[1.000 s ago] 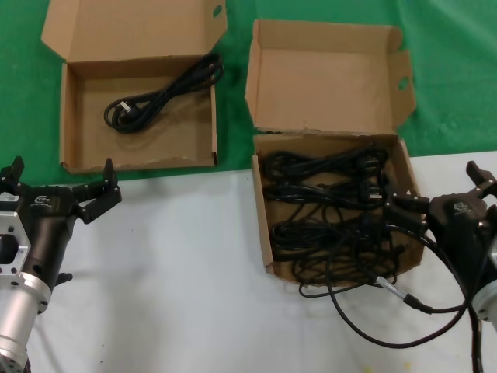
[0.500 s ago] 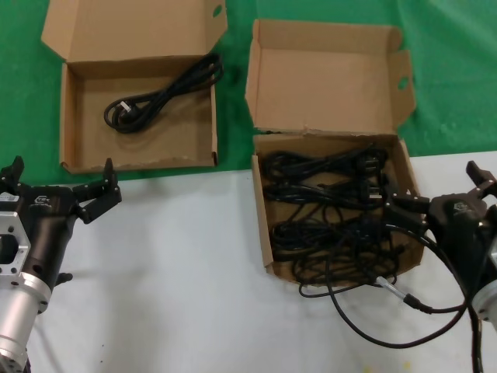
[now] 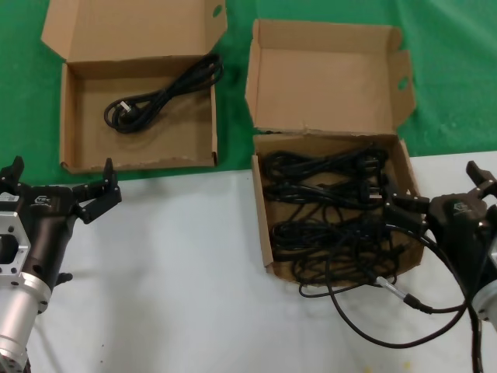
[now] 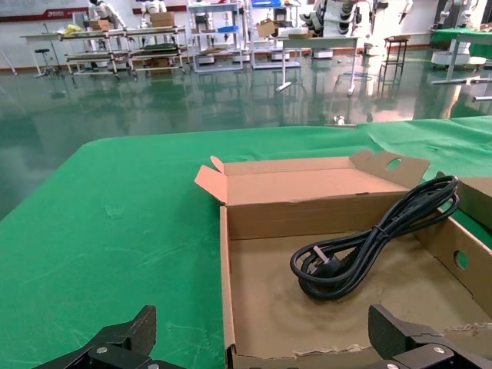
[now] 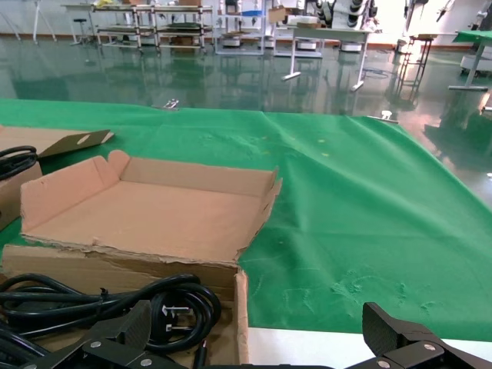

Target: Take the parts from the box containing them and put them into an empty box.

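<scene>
Several black power cords (image 3: 334, 214) lie tangled in the square box with upright lid flaps (image 3: 262, 225) at the right; they also show in the right wrist view (image 5: 165, 304). The wide shallow box (image 3: 70, 116) at the back left holds one coiled cord (image 3: 159, 97), also seen in the left wrist view (image 4: 369, 246). My right gripper (image 3: 439, 190) is open, one finger over the cord box's right wall, holding nothing. My left gripper (image 3: 62, 172) is open and empty above the white table, just in front of the wide box's near wall (image 4: 307, 357).
A grey-tipped cable (image 3: 392, 286) runs out of the cord box's front and loops over the white table (image 3: 178, 264) to my right arm. Green cloth (image 3: 450, 70) covers the surface behind the boxes.
</scene>
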`<action>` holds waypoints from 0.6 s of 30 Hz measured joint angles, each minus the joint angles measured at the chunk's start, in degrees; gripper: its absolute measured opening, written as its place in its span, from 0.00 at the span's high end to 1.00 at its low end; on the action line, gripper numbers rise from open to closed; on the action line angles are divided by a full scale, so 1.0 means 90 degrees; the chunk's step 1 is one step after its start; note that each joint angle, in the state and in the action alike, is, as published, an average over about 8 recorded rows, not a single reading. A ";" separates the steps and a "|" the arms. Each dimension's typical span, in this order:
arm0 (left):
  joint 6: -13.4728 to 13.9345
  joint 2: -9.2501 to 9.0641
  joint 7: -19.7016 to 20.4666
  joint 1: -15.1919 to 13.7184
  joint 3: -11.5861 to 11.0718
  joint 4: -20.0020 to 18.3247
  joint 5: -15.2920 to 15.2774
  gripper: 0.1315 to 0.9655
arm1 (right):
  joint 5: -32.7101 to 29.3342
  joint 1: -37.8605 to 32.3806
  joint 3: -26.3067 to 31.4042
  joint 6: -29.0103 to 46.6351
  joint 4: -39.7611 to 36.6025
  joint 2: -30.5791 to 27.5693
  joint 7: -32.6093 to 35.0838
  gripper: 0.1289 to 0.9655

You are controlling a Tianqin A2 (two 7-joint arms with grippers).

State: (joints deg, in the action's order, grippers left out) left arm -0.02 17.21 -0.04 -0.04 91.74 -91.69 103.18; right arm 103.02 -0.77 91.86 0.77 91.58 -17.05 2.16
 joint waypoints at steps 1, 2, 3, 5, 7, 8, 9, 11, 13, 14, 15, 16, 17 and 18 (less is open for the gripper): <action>0.0000 0.0000 0.0000 0.0000 0.0000 0.0000 0.0000 0.00 | 0.0000 0.0000 0.0000 0.0000 0.0000 0.0000 0.0000 0.00; 0.0000 0.0000 0.0000 0.0000 0.0000 0.0000 0.0000 0.00 | 0.0000 0.0000 0.0000 0.0000 0.0000 0.0000 0.0000 0.00; 0.0000 0.0000 0.0000 0.0000 0.0000 0.0000 0.0000 0.00 | 0.0000 0.0000 0.0000 0.0000 0.0000 0.0000 0.0000 0.00; 0.0000 0.0000 0.0000 0.0000 0.0000 0.0000 0.0000 0.00 | 0.0000 0.0000 0.0000 0.0000 0.0000 0.0000 0.0000 0.00; 0.0000 0.0000 0.0000 0.0000 0.0000 0.0000 0.0000 0.00 | 0.0000 0.0000 0.0000 0.0000 0.0000 0.0000 0.0000 0.00; 0.0000 0.0000 0.0000 0.0000 0.0000 0.0000 0.0000 0.00 | 0.0000 0.0000 0.0000 0.0000 0.0000 0.0000 0.0000 0.00; 0.0000 0.0000 0.0000 0.0000 0.0000 0.0000 0.0000 0.00 | 0.0000 0.0000 0.0000 0.0000 0.0000 0.0000 0.0000 0.00; 0.0000 0.0000 0.0000 0.0000 0.0000 0.0000 0.0000 0.00 | 0.0000 0.0000 0.0000 0.0000 0.0000 0.0000 0.0000 0.00; 0.0000 0.0000 0.0000 0.0000 0.0000 0.0000 0.0000 0.00 | 0.0000 0.0000 0.0000 0.0000 0.0000 0.0000 0.0000 0.00; 0.0000 0.0000 0.0000 0.0000 0.0000 0.0000 0.0000 0.00 | 0.0000 0.0000 0.0000 0.0000 0.0000 0.0000 0.0000 0.00; 0.0000 0.0000 0.0000 0.0000 0.0000 0.0000 0.0000 0.00 | 0.0000 0.0000 0.0000 0.0000 0.0000 0.0000 0.0000 0.00; 0.0000 0.0000 0.0000 0.0000 0.0000 0.0000 0.0000 0.00 | 0.0000 0.0000 0.0000 0.0000 0.0000 0.0000 0.0000 0.00; 0.0000 0.0000 0.0000 0.0000 0.0000 0.0000 0.0000 0.00 | 0.0000 0.0000 0.0000 0.0000 0.0000 0.0000 0.0000 0.00; 0.0000 0.0000 0.0000 0.0000 0.0000 0.0000 0.0000 0.00 | 0.0000 0.0000 0.0000 0.0000 0.0000 0.0000 0.0000 0.00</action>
State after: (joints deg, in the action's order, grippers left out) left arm -0.02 17.21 -0.04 -0.04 91.74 -91.69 103.18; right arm 103.02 -0.77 91.86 0.77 91.58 -17.05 2.16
